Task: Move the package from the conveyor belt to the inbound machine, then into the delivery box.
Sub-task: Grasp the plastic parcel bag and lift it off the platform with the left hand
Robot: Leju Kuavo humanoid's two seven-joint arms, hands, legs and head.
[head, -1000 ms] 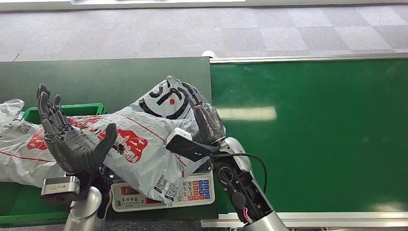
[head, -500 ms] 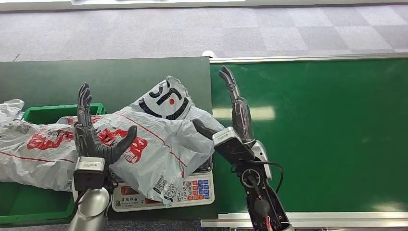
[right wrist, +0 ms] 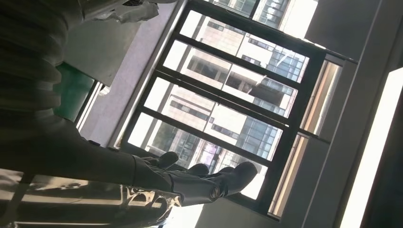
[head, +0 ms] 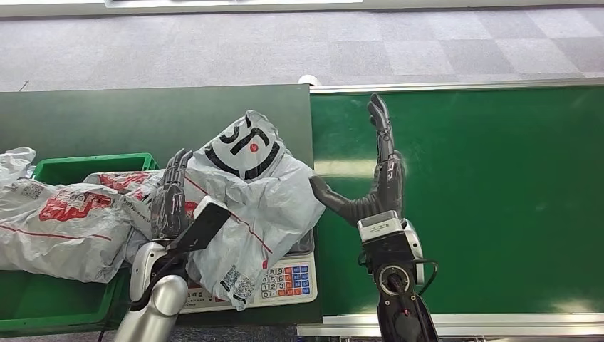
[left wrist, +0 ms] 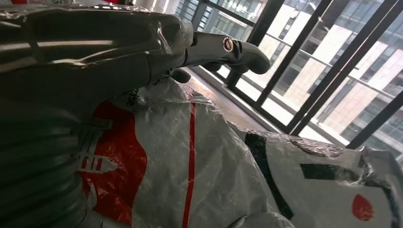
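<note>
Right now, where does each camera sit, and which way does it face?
Head view: high on the body, looking down at the package on the scale; both arms show.
Left wrist view: behind the left hand, against the package, facing windows.
Right wrist view: behind the right hand, tilted up at windows.
Shared: head and left wrist views both show the package.

Crumpled white package (head: 249, 192) on scale (head: 285, 279)
</note>
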